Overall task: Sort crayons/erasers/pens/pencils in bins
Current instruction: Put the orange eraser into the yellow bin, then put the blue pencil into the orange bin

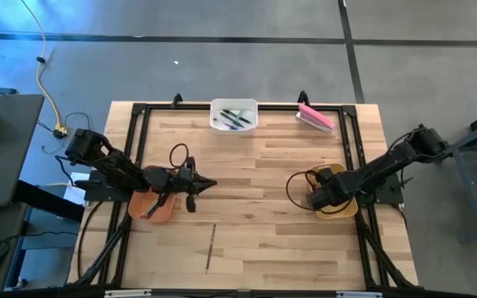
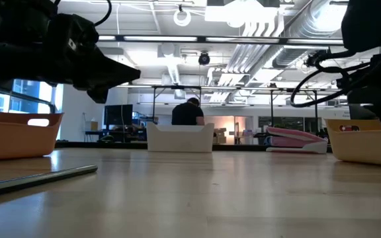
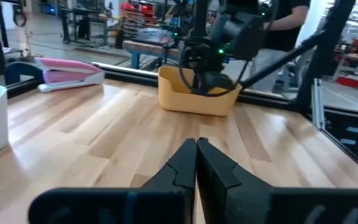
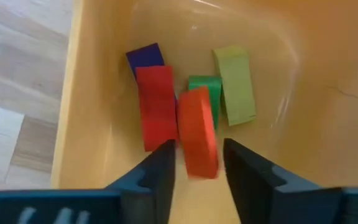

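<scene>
Lying nearest: one pencil [image 1: 211,246], alone on the near table [image 1: 288,248].
Step in hand: dropping off a crayon, I judge. The right gripper [image 4: 196,158] hangs inside the mustard bin [image 4: 92,93] at right, jaws released, an orange-red crayon [image 4: 199,127] loose between them.
Left gripper [image 3: 196,146]: jaws clenched on nothing, beside the orange-brown bin [image 1: 143,207] at left.
Far edge: white bin [image 1: 234,103] holding pens [image 1: 234,118].
Next move: probably the pencil, needing a low, narrow pinch.
Views: only the right wrist view shows the other crayons [image 4: 157,106] on the mustard bin's floor; only the high view shows the pens.
</scene>
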Controlling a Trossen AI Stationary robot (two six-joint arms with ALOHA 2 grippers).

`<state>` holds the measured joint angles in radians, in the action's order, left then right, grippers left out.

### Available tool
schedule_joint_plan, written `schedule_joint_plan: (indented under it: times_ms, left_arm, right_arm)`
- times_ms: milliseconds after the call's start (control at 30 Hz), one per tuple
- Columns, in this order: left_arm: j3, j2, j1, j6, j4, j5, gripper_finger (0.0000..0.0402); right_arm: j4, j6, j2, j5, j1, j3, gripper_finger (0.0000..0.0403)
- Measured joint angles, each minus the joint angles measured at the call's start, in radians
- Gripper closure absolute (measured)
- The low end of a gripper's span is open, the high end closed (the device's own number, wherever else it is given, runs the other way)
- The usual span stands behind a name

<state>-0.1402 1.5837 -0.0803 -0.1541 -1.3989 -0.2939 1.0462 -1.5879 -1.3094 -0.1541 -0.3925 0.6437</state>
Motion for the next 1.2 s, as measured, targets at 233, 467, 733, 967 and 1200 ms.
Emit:
schedule_joint_plan:
  times_ms: [233, 467, 733, 967, 1200]
  left_arm:
    - [-0.069, 0.000, 0.001, -0.027, 0.126, 0.004, 0.0401]
    - [-0.240, 0.000, -0.033, -0.086, 0.472, 0.007, 0.0401]
    - [-0.496, 0.000, -0.133, -0.150, 0.982, -0.078, 0.0402]
    - [-0.641, 0.000, -0.222, -0.259, 1.254, -0.106, 0.0402]
    - [-0.782, 0.000, -0.314, -0.548, 1.593, -0.151, 0.0402]
  right_arm:
    - [0.085, 0.135, 0.026, 0.007, -0.001, 0.057, 0.0225]
    - [0.137, 0.353, 0.114, -0.122, -0.053, 0.125, 0.0288]
    - [-0.219, 0.562, 0.251, -0.384, -0.142, 0.023, 0.0380]
    - [-0.762, 0.875, 0.262, -0.543, -0.145, -0.109, 0.0393]
    - [-1.279, 1.140, 0.261, -0.644, -0.145, -0.274, 0.0399]
